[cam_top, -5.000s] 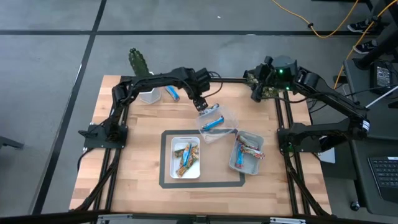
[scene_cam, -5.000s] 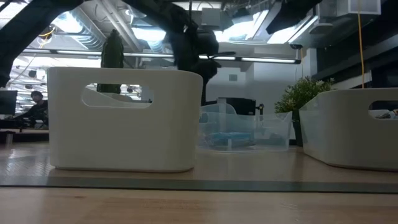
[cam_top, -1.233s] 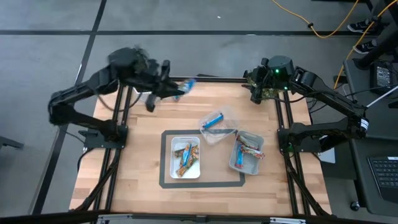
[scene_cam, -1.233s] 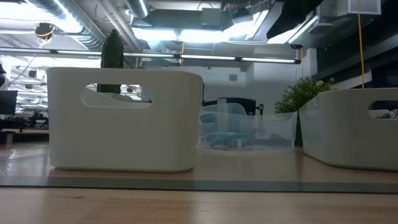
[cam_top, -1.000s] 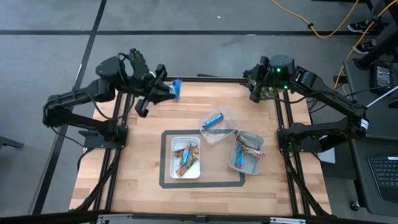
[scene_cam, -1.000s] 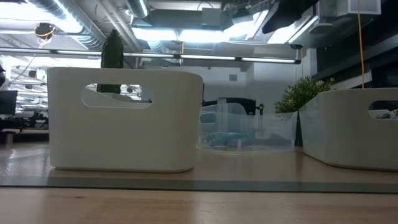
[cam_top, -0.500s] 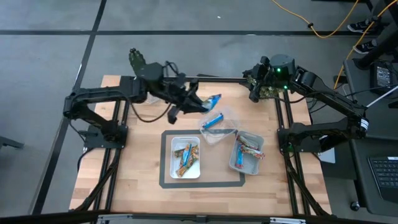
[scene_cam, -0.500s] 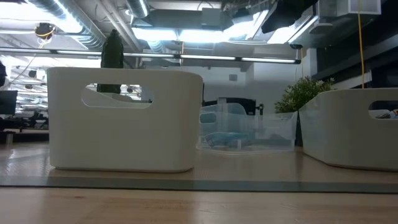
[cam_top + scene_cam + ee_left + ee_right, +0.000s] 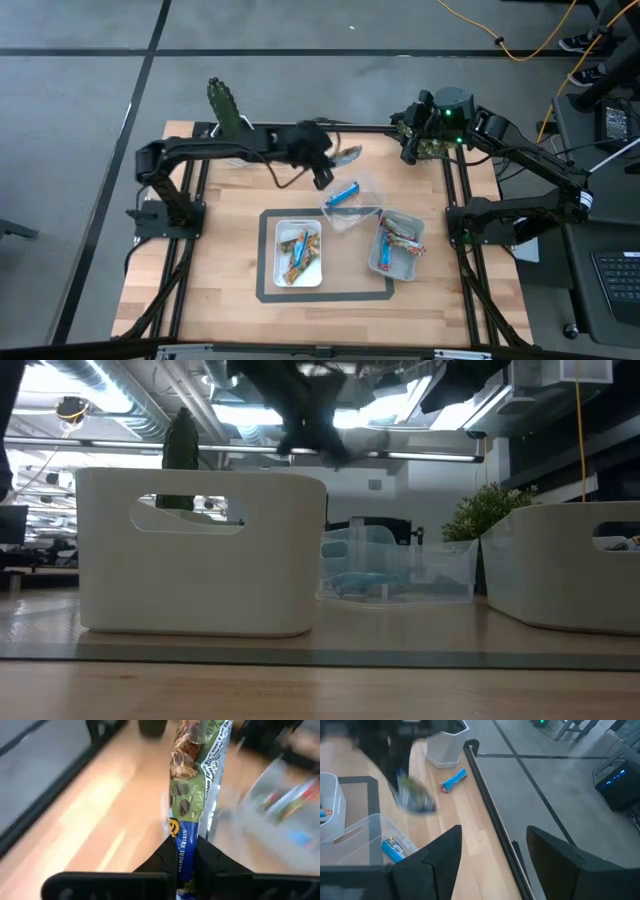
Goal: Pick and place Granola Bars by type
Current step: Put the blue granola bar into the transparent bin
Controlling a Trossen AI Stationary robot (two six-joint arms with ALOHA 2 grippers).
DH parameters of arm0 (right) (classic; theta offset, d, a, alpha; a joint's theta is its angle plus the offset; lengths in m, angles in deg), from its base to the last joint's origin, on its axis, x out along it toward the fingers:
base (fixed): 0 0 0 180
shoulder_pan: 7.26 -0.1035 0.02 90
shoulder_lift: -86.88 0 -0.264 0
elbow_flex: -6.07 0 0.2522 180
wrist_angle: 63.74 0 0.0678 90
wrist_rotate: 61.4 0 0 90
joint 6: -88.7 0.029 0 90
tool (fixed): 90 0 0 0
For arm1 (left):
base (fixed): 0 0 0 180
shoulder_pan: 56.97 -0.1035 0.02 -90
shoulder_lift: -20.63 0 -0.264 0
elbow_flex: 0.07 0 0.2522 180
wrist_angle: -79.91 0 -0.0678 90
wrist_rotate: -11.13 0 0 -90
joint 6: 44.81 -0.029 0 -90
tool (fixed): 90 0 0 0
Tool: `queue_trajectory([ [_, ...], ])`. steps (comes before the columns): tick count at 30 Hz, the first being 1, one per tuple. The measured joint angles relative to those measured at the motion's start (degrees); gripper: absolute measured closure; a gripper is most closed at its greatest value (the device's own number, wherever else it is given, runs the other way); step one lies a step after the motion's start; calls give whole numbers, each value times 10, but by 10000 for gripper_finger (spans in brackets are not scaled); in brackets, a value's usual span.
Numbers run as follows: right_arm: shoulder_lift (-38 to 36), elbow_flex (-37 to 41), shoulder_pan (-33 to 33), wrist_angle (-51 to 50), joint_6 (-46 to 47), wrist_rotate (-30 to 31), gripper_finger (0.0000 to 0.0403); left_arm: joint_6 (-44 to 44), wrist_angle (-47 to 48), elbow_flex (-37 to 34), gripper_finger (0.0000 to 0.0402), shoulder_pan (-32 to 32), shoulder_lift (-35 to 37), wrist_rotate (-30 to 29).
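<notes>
My left gripper [image 9: 330,165] hangs over the table's far middle, just left of and above the clear tray [image 9: 365,215], shut on a granola bar [image 9: 192,780] in a green-brown wrapper with a blue end. One blue bar [image 9: 343,193] lies in the clear tray. The white tray [image 9: 298,275] holds several brown-blue bars and the grey tray [image 9: 378,262] several blue-red ones. Another blue bar [image 9: 453,780] lies on the table by a white cup [image 9: 445,747]. My right gripper [image 9: 492,865] waits open above the far right corner. My left gripper pinches the bar's blue end [image 9: 184,851] between its two fingers. The fingers slant down from the table's left side, and the bar sticks out past the fingertips in line with them. It is lifted clear of the table and the trays.
The three trays stand wholly or partly on a dark-framed mat [image 9: 330,295] in the table's middle. A green cactus figure [image 9: 222,100] stands at the far left corner and a small plant [image 9: 428,148] at the far right. Bare wood lies along the near edge.
My left gripper has swung from the far left corner toward the table's right and come down, tipping its fingers downward. It stays shut on the bar, which now hangs beside the clear tray.
</notes>
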Motion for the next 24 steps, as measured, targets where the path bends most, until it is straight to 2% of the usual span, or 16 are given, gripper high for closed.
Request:
queue_trajectory([
  [4,0,0,0,0,4,0,179,-5,22,0,384,22,-42,-3],
  [8,0,0,0,0,7,0,179,10,17,0,384,43,-54,-2],
  [16,0,0,0,0,6,0,179,-8,15,0,384,24,-57,67],
  [24,2,0,0,1,6,0,179,-68,9,1,384,26,-104,80],
])
